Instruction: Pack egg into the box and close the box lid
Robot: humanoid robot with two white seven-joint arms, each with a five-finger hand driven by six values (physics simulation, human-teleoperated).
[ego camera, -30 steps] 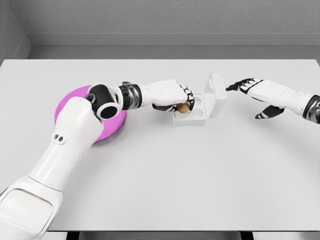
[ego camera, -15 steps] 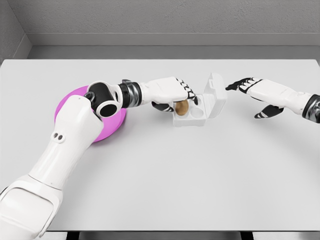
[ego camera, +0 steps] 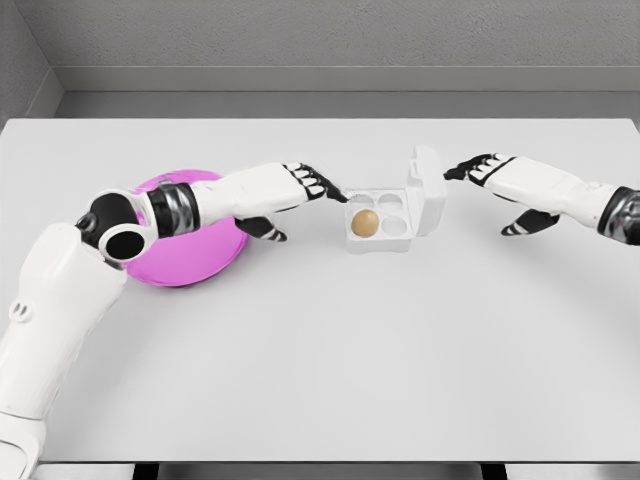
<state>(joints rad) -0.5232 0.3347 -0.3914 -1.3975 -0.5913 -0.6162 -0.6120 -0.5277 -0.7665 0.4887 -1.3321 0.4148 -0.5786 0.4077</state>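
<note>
One egg (ego camera: 365, 223), one box (ego camera: 395, 210), one plate (ego camera: 185, 250)

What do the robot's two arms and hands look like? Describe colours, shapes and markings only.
Both arms are glossy white with rounded, smooth shells. The left arm has a round black joint ringed in white, a black-and-silver ribbed wrist band and two small dark dots on its shell. The left hand and right hand are white on the back with black fingers. No cables show.
</note>
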